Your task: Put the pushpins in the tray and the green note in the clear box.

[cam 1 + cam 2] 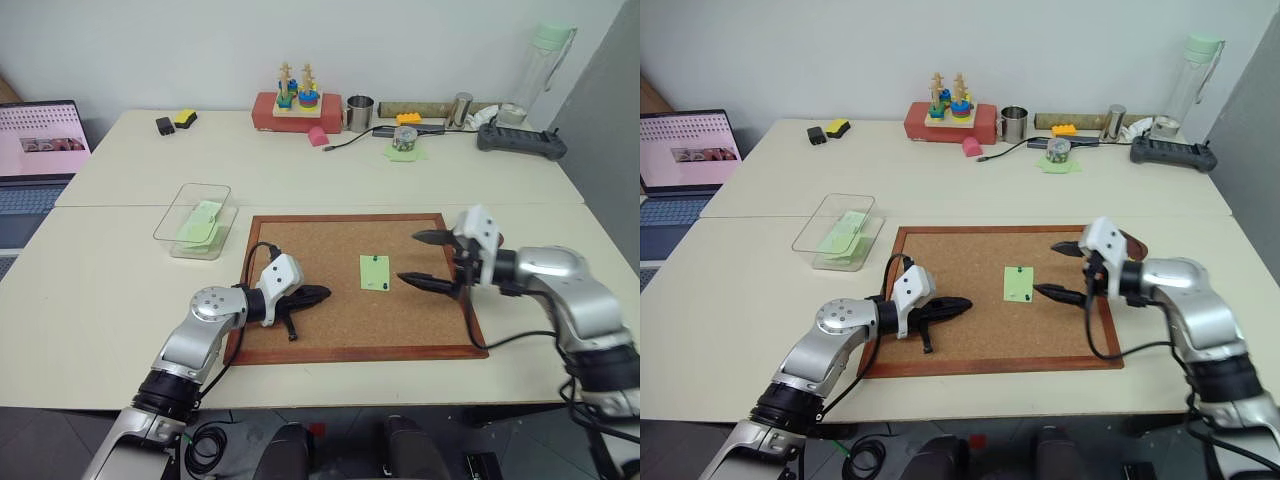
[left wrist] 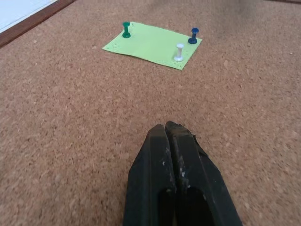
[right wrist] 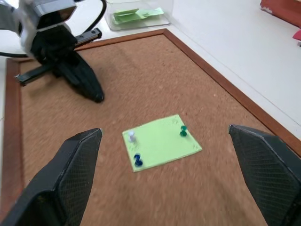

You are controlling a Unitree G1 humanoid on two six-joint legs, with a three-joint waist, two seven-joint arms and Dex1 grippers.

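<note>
The clear box (image 1: pixel 192 221) sits on the pale surface (image 1: pixel 120 280) beyond and to the left of the left end effector (image 1: pixel 318 294), off the cork board's (image 1: pixel 330 330) corner, with pale green paper lying inside it; the left end effector has its two black fingers pressed together, holding nothing, low over the cork; ahead of its tips, a little apart, lies the green note (image 2: pixel 152 44), a thin pale green square, flat on the board; three pushpins stand in it: a green one (image 2: pixel 126 30), a white one (image 2: pixel 178 52) and a dark blue one (image 2: pixel 193 36), each near a corner; the right end effector (image 1: pixel 433 261) is just right of the note, fingers spread wide, empty, aimed at it.
</note>
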